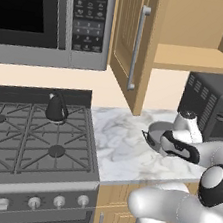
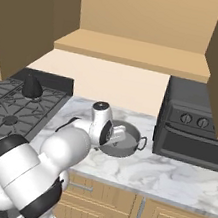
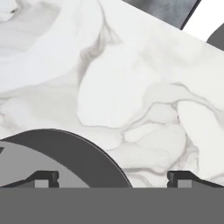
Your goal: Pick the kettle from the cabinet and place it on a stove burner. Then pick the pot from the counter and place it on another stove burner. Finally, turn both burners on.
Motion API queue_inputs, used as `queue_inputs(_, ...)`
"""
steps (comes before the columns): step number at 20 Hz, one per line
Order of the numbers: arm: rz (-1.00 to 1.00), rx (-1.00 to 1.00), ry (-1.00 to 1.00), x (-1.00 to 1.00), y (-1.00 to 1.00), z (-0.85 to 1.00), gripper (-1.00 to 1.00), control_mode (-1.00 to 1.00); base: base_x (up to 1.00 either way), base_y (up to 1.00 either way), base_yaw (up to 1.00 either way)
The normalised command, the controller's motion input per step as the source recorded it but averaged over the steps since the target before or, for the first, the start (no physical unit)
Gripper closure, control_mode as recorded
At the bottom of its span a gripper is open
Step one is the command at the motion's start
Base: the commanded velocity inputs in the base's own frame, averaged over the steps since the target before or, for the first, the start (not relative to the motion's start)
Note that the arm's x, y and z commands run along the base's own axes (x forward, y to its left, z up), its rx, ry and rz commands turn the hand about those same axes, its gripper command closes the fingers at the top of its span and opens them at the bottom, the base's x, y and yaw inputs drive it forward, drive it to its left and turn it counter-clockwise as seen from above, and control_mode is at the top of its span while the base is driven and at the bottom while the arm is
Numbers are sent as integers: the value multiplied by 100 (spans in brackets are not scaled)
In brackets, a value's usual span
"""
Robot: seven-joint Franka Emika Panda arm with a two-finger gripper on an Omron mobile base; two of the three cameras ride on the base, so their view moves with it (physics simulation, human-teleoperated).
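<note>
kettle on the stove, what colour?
Glossy black kettle, on the rear burner grate; clearest in the left base view.

White marble tabletop (image 3: 131, 87) with grey veining lay across most of the hand view. At lower left, the curved dark-grey rim of the pot (image 3: 83, 153) arced upward, with a lighter grey surface inside it toward the left edge. The two dark fingertips (image 3: 46, 177) of the end effector (image 3: 113, 178) stood wide apart at the bottom: one over the pot, the other over bare marble. A dark object crossed the upper right corner.
</note>
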Motion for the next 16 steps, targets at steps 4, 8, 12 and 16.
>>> queue_inputs(4,4,0,0,3,-16,6,-100,-100,0,0,0)
queue_inputs(8,11,0,0,30,-8,0,-100,-100,0,0,0)
queue_inputs(12,14,0,2,38,-9,0,-100,-100,0,0,0)
queue_inputs(16,16,0,3,38,-11,0,-100,-100,0,0,0)
